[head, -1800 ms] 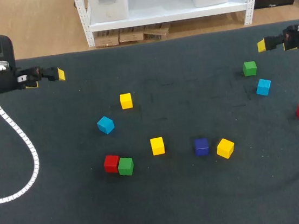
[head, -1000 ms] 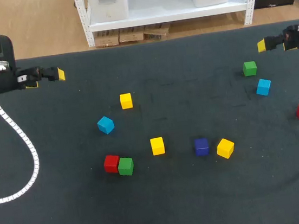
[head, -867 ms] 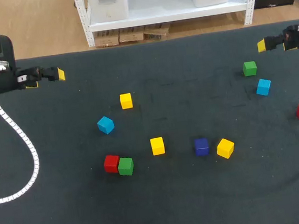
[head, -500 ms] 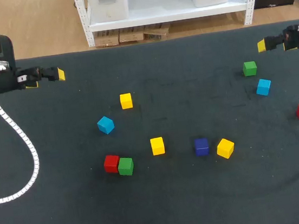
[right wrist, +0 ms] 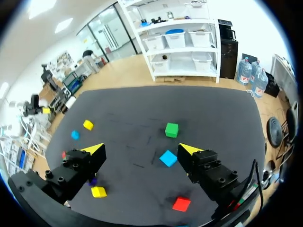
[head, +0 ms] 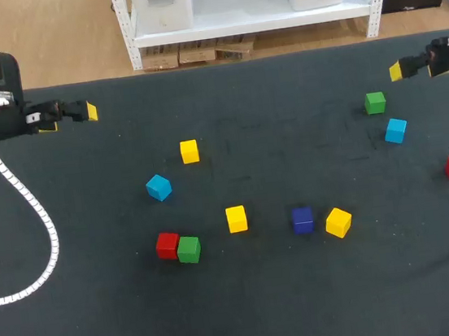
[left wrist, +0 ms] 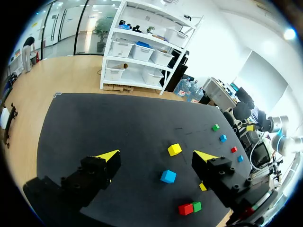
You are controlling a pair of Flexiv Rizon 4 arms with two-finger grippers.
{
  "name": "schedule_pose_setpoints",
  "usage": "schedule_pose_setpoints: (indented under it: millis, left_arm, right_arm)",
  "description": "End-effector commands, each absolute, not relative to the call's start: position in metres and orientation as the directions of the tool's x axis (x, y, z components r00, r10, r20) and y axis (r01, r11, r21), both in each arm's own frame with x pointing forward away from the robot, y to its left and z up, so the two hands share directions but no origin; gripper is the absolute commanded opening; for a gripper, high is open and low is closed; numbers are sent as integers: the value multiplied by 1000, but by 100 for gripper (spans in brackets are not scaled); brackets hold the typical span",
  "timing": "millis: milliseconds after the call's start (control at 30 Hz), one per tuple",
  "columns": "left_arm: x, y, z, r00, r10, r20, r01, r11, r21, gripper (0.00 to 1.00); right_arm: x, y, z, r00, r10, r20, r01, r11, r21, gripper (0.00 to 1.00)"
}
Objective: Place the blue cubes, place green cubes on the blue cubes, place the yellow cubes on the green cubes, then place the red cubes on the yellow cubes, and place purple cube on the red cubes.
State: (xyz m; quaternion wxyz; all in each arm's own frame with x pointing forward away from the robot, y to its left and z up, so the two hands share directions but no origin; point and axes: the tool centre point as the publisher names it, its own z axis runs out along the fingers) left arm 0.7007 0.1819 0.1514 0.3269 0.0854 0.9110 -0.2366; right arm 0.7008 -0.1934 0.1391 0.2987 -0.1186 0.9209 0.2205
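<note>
Left gripper (left wrist: 156, 156): far-left table edge, jaws spread wide, empty.
Blue cube (head: 159, 187): left of centre, loose on table.
Red cube (head: 167, 245): touching green cube (head: 188, 249).
Purple cube (head: 302, 220): centre, near yellow cube (head: 338, 222).
Second blue cube (head: 396, 130): right side, near right gripper (right wrist: 141, 149), whose jaws are spread, empty.
Status: nothing stacked; blue-base step pending.
Next, likely: lower onto a blue cube, close.

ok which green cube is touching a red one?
The green cube on the left arm's side, pressed against a red cube. The other green cube stands apart, near a light blue cube.
</note>
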Motion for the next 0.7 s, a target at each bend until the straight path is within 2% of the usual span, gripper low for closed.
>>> schedule_pose_setpoints:
  millis: [33, 233, 500, 700]
  left_arm:
    - [700, 184, 150, -768, 0, -641, 318, 868, -381, 100]
    - [700, 184, 150, -768, 0, -641, 318, 868, -381, 100]
    - [700, 184, 150, -768, 0, -641, 318, 868, -381, 100]
    - [700, 184, 150, -768, 0, -641, 318, 868, -381, 100]
  right_arm:
    - [705, -185, 130, -808, -226, -545, -358, 922, 149, 100]
    - [700, -178, 110, -801, -440, -406, -516, 851, 97, 100]
    - [716, -183, 82, -731, -609, -306, -649, 760, 37, 100]
    - [742, -196, 66, -691, -673, -264, -713, 694, 100, 100]
